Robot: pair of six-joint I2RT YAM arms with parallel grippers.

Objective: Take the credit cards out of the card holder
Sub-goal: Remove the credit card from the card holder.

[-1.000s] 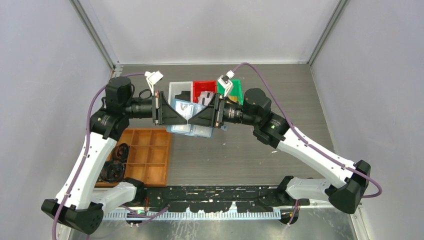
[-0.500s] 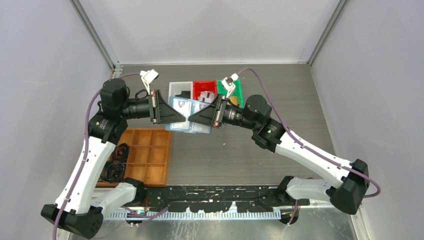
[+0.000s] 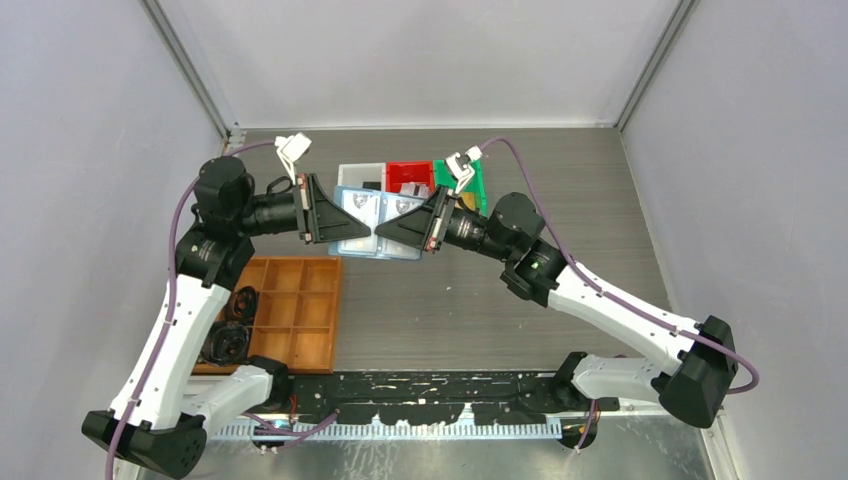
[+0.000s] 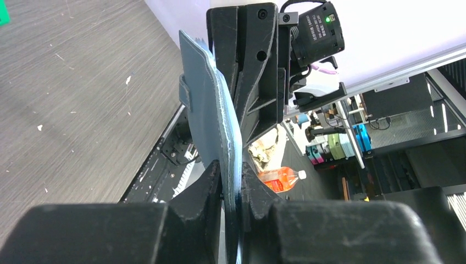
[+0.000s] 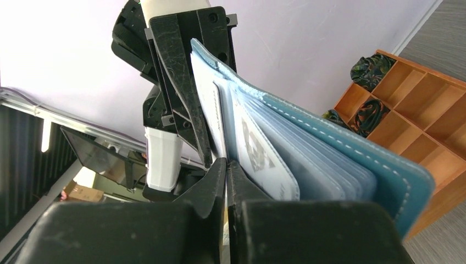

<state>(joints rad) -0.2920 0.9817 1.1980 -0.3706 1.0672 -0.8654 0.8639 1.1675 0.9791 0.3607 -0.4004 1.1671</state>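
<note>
The light blue card holder (image 3: 377, 212) hangs open in the air between my two grippers, in front of the small bins. Pale cards (image 3: 362, 206) with grey marks show in its pockets. My left gripper (image 3: 366, 236) is shut on the holder's edge; the left wrist view shows the blue cover (image 4: 211, 110) pinched between its jaws (image 4: 231, 184). My right gripper (image 3: 380, 231) meets it from the right. In the right wrist view its jaws (image 5: 226, 176) are shut on a thin white card (image 5: 211, 110) at the holder's inner face, beside a patterned card (image 5: 258, 151) and the blue cover (image 5: 384, 170).
A clear bin (image 3: 358, 177), a red bin (image 3: 408, 175) and a green bin (image 3: 472, 180) stand behind the holder. An orange-brown compartment tray (image 3: 290, 310) lies at the left front, with dark coiled items (image 3: 230, 322) along its left side. Grey walls close in three sides.
Both grippers and the card holder have moved a little toward the back. The holder now lies flatter and more open to the top camera.
</note>
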